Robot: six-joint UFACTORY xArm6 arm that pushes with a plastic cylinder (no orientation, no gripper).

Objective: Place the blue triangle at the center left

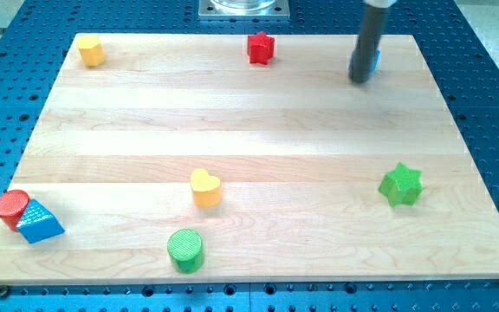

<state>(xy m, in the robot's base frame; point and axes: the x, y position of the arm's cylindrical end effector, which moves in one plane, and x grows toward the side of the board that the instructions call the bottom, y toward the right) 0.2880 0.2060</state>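
Wooden board (249,121) lying on blue pegboard. You're parking my tip (359,80) far from blue triangle (39,222), which is touching red cylinder (11,208). No gripper fitted, just rod. Approach from below-left, peeling triangle away cleanly.

The broad middle of the desk (258,130) lies bare from the view's left edge to its right, a wide lane for sliding. Obstacles sit at the fringes. Along the view's top: a yellow block (91,51) near the left corner, a red star-like block (261,48) at the middle, and my tip (359,80) near the right, touching a blue block (375,59) mostly hidden behind the rod (its shape cannot be told). At the bottom left corner the red cylinder (11,208) and blue triangle (40,222) touch, crowding that corner. The yellow heart (204,187) and green cylinder (185,250) stand near each other at bottom centre, with a narrow gap between. The green star (401,185) stands alone at the right.
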